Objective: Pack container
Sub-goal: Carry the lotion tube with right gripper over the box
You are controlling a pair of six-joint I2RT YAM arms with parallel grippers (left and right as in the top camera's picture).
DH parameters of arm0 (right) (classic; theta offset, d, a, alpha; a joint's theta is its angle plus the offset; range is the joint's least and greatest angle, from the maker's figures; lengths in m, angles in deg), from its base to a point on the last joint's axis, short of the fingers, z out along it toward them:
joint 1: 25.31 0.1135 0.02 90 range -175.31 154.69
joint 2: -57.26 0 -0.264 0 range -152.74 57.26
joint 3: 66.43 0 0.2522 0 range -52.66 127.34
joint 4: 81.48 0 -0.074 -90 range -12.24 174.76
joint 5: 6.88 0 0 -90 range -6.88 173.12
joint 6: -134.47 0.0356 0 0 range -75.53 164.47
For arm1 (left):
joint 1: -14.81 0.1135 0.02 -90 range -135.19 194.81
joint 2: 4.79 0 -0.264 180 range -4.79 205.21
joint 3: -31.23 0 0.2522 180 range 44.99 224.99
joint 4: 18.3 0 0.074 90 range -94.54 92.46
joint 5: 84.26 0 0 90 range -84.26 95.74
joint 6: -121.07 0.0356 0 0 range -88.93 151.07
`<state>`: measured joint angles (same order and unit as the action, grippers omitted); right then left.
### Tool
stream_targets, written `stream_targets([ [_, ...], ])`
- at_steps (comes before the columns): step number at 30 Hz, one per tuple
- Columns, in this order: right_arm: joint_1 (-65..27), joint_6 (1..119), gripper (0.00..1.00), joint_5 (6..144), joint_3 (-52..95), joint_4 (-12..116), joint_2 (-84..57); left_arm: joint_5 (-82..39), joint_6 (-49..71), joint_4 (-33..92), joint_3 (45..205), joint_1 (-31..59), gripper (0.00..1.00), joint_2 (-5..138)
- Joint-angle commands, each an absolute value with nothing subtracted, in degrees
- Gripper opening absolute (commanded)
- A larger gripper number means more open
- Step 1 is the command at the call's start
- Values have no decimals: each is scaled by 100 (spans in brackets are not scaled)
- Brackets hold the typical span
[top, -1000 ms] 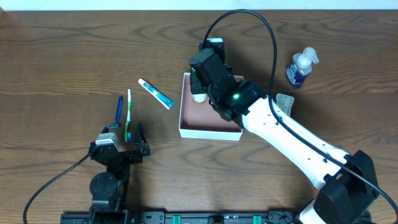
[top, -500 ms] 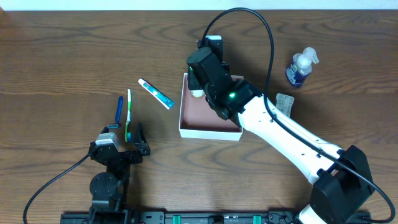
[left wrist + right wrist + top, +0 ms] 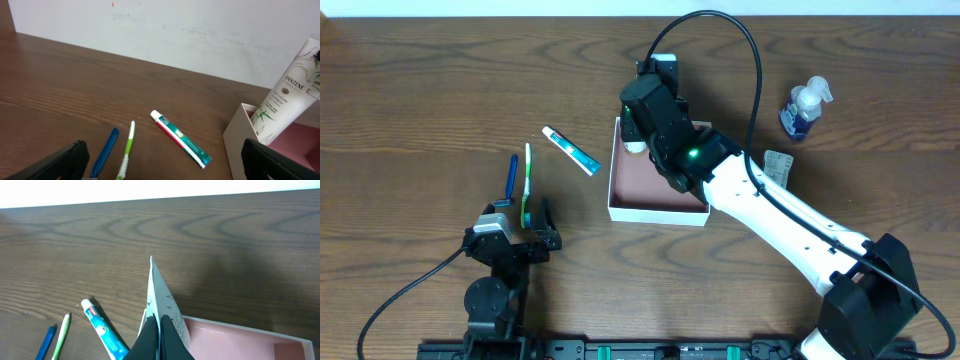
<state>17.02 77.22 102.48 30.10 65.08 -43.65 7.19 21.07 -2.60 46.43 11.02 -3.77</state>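
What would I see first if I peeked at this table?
The big white right arm reaches across the table, its pincer pinching a white Pantene tube, tilted, with its lower end in the far left corner of the white-walled container. Left of the container lie a toothpaste tube and a green toothbrush, and a blue spray bottle stands far to the right.

The table (image 3: 440,90) is dark brown with swirling grain. The container (image 3: 655,214) has white walls and a reddish-pink floor. At its nine o'clock the toothpaste (image 3: 569,150) is white, striped red and teal; at two o'clock the bottle (image 3: 804,108) is blue, white-topped. The white tube (image 3: 285,95) bears green leaves.
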Motion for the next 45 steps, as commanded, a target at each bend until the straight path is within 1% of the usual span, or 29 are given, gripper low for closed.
stream_targets([
  [1, 1752, 7807, 1, 10434, 3123, 6641, -4404, 765, 2228, -48, 4522, 1111, 98, -375],
  [19, 1793, 7807, 1, 10368, 3123, 6943, -4789, 763, 2228, -48, 4522, 1111, 98, -375],
  [21, 1796, 7807, 13, 10364, 3123, 6982, -4789, 765, 2228, -48, 4522, 1111, 98, -375],
  [23, 1796, 7807, 31, 10344, 3123, 7006, -4789, 763, 2228, -48, 4522, 1111, 98, -375],
  [24, 1796, 7807, 38, 10316, 3123, 7021, -4789, 765, 2228, -48, 4522, 1111, 98, -375],
  [26, 1796, 7809, 44, 10257, 3123, 7043, -4789, 763, 2228, -48, 4522, 1111, 98, -375],
  [29, 1828, 7809, 47, 10259, 3123, 7045, -4789, 765, 2228, -48, 4522, 1111, 98, -375],
  [33, 1874, 7818, 46, 10259, 3123, 7041, -4789, 763, 2228, -48, 4522, 1111, 98, -375],
  [34, 1883, 7834, 43, 10259, 3123, 7039, -4789, 763, 2228, -48, 4522, 1111, 98, -375],
  [37, 1907, 7838, 29, 10259, 3123, 7037, -4789, 763, 2228, -48, 4522, 1111, 98, -375],
  [40, 1931, 7938, 17, 10261, 3123, 6980, -4789, 765, 2225, -48, 4522, 1111, 98, -375],
  [43, 1935, 7993, 9, 10263, 3123, 6923, -4789, 765, 2228, -48, 4522, 1111, 98, -375],
  [45, 1935, 8096, 5, 10292, 3123, 6864, -4789, 763, 2228, -48, 4522, 1111, 98, -375],
])
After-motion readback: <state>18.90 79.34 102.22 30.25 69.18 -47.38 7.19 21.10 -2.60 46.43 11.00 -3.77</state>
